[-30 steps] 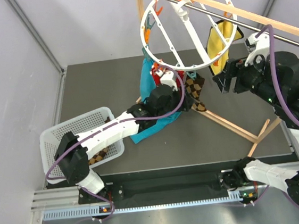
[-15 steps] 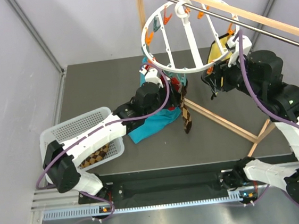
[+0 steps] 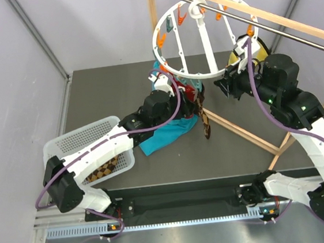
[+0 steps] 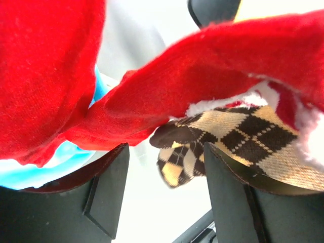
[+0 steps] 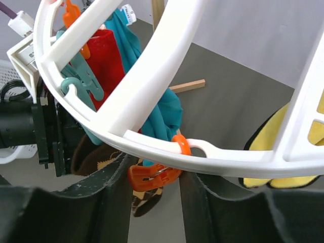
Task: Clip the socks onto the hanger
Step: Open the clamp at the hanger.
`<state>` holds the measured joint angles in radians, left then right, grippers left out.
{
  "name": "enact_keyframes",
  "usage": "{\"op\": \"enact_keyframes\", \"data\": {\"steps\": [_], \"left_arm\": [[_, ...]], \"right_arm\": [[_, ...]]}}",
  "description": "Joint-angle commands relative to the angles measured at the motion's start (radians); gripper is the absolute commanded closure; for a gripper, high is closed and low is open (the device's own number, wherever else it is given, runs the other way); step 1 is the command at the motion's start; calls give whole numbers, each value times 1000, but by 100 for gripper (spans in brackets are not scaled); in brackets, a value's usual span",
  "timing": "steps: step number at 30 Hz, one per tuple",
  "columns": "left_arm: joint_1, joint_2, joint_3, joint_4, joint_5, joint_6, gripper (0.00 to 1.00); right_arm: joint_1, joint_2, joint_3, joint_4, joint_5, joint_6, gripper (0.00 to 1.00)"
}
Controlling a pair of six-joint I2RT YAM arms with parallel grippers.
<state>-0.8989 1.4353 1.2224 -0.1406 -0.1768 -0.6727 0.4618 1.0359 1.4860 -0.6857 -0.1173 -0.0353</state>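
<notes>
Since right gripper (image 5: 153, 191) neared hanger (image 5: 229, 162), orange clip (image 5: 152, 176) between jaws.

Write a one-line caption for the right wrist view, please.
Right gripper brackets an orange clip under the white hanger rim, red sock behind.

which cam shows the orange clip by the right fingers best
Right wrist: the orange clip hangs from the hanger rim, close up between the fingers. Top external leaves it too small; left wrist misses it.
</notes>
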Motion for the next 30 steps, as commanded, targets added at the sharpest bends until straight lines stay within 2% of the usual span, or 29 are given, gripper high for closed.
{"op": "enact_keyframes", "data": {"steps": [1,3,4,6,9,13,14,17,21,25,30], "left_arm": [[2,-47,-6,13,0,9,35],[2,-50,-11,6,2,10,35],[2,-56,-11,4,13,10,35],[2,-72,-15,3,33,18,35],[2,-113,-27,19,118,44,35],[2,-208,-83,131,281,56,35],[2,-220,-95,218,357,48,35],[2,-256,-115,256,442,35,35],[2,-299,-129,251,474,27,35],[-11,-294,-126,317,471,-20,32],[-92,-224,-22,342,380,45,33]], "right_arm": [[3,-33,-12,120,-68,26,64],[3,-36,-20,126,-65,29,73],[3,-34,-18,123,-64,60,86],[3,-28,-9,109,-68,72,100],[5,-25,-1,94,-76,115,100],[3,-7,34,36,-82,236,100],[3,-2,46,26,-84,259,100],[3,15,68,-9,-103,325,100],[3,32,106,-69,-108,371,100],[3,41,148,-115,-142,422,100],[3,75,171,-138,-211,486,100]]}}
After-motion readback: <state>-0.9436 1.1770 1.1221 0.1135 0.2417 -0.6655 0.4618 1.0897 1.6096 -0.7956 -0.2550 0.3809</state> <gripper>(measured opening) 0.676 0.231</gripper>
